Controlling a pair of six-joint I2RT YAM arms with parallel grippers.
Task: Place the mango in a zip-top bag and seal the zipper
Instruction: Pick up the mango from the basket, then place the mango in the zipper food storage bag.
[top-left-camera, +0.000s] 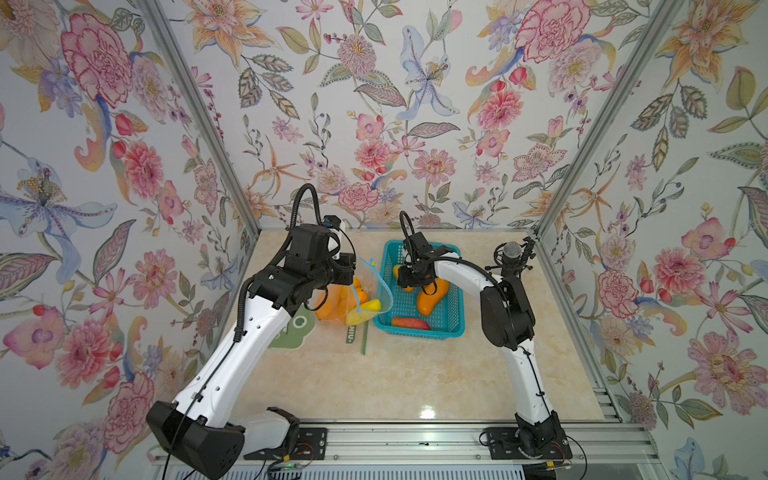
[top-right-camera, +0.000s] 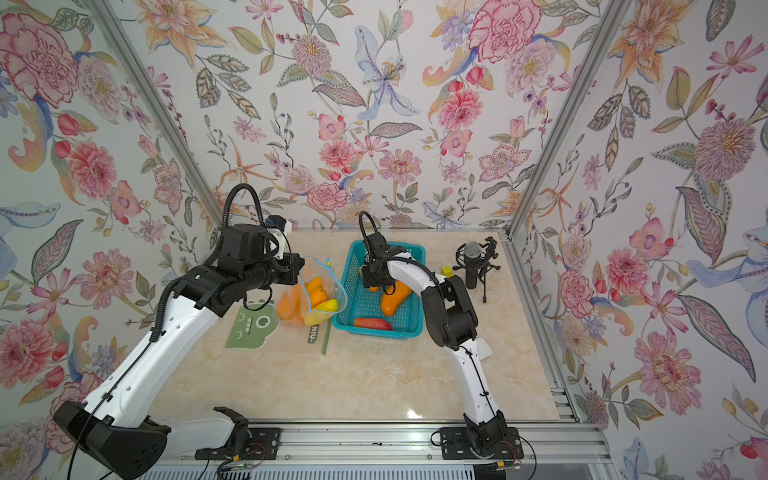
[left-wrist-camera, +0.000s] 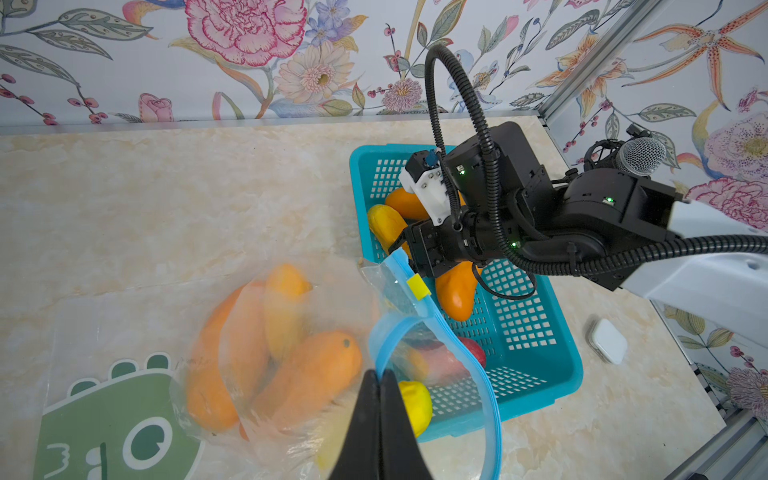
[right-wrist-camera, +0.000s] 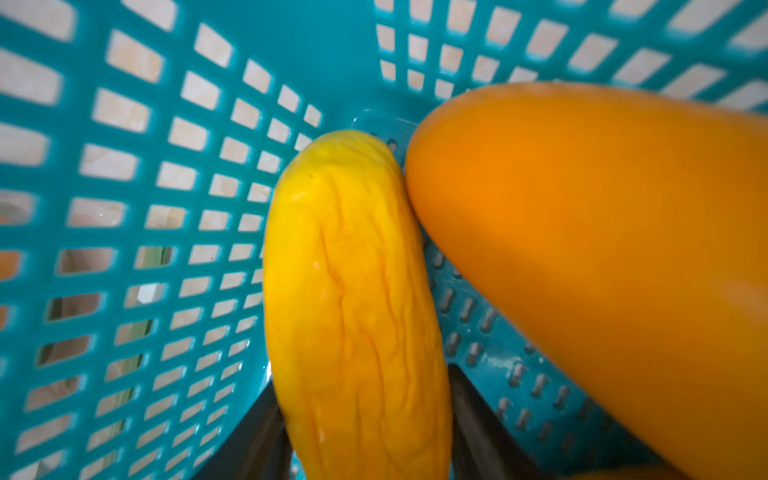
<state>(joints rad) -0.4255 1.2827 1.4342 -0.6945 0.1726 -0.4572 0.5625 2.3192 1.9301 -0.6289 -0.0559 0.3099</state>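
Mango (right-wrist-camera: 357, 299), the yellow one, lies in the basket (right-wrist-camera: 137, 137), centre frame of the right wrist view. The right gripper (right-wrist-camera: 361, 386) straddles it, jaws hugging both flanks. Biting yet? Can't tell. Bottom centre of the other wrist view, the left gripper (left-wrist-camera: 379, 376) has its jaws pressed together, pinching the bag (left-wrist-camera: 493, 419) at its rim. That holds the mouth gaping toward the basket, ready to receive.

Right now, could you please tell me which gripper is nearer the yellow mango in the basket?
Right. The right gripper straddles that mango in the basket; the left gripper is outside the basket, pinching the bag.
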